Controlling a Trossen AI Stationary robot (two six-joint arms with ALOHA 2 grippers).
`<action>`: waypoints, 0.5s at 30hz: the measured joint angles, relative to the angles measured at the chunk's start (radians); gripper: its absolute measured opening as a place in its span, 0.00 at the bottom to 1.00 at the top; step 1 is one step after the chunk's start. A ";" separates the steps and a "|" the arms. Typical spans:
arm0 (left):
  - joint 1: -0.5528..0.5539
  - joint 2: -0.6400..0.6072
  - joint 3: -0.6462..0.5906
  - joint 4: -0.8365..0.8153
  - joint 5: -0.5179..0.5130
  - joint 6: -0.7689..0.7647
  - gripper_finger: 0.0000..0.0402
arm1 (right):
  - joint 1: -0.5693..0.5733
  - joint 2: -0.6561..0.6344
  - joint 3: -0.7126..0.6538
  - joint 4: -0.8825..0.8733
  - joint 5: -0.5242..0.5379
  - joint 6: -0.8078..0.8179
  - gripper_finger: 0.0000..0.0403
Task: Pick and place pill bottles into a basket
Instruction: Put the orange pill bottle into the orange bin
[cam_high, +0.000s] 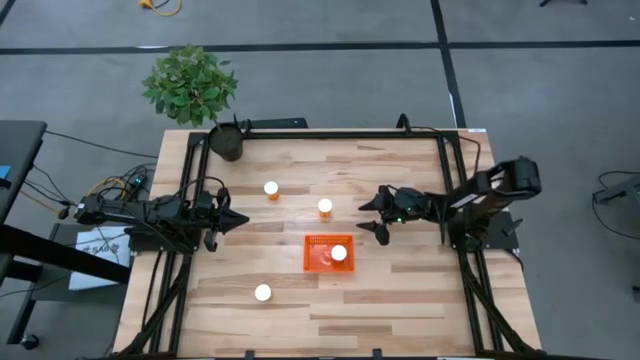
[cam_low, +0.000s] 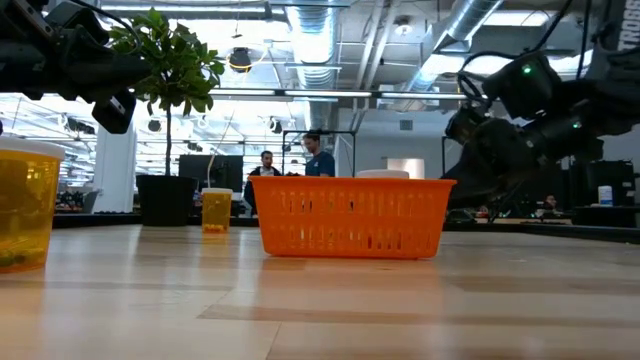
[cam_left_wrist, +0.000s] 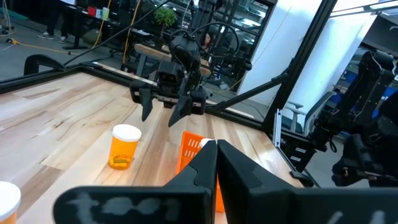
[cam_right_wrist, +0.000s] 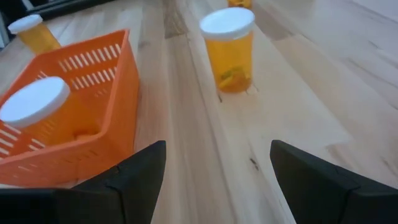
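The orange basket (cam_high: 316, 262) stands at the table's middle with one white-capped pill bottle (cam_high: 339, 254) upright inside it. Three more bottles stand upright on the wood: one (cam_high: 325, 207) just beyond the basket, one (cam_high: 271, 189) farther left, one (cam_high: 262, 293) near the front. My right gripper (cam_high: 370, 220) is open and empty, low over the table to the right of the basket; its wrist view shows the basket (cam_right_wrist: 93, 93) and the nearest bottle (cam_right_wrist: 229, 50) ahead. My left gripper (cam_high: 243, 220) is shut and empty, left of the basket (cam_left_wrist: 193, 149).
A dark round plant pot (cam_high: 227, 140) with a leafy plant (cam_high: 190, 85) stands at the table's far left corner. A black frame rail (cam_high: 340, 133) runs around the table's edges. Bare wood lies right of the basket and along the front edge. People stand in the room behind (cam_low: 318, 155).
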 joint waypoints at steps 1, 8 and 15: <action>0.000 0.000 0.000 0.000 0.000 0.000 0.00 | 0.000 0.015 0.009 0.013 -0.006 -0.003 0.70; 0.000 0.000 0.000 0.000 0.000 0.000 0.00 | 0.000 0.119 0.072 0.078 -0.008 -0.003 0.70; 0.000 0.000 0.000 0.000 0.000 0.000 0.00 | -0.004 0.207 0.146 0.092 -0.041 -0.030 0.70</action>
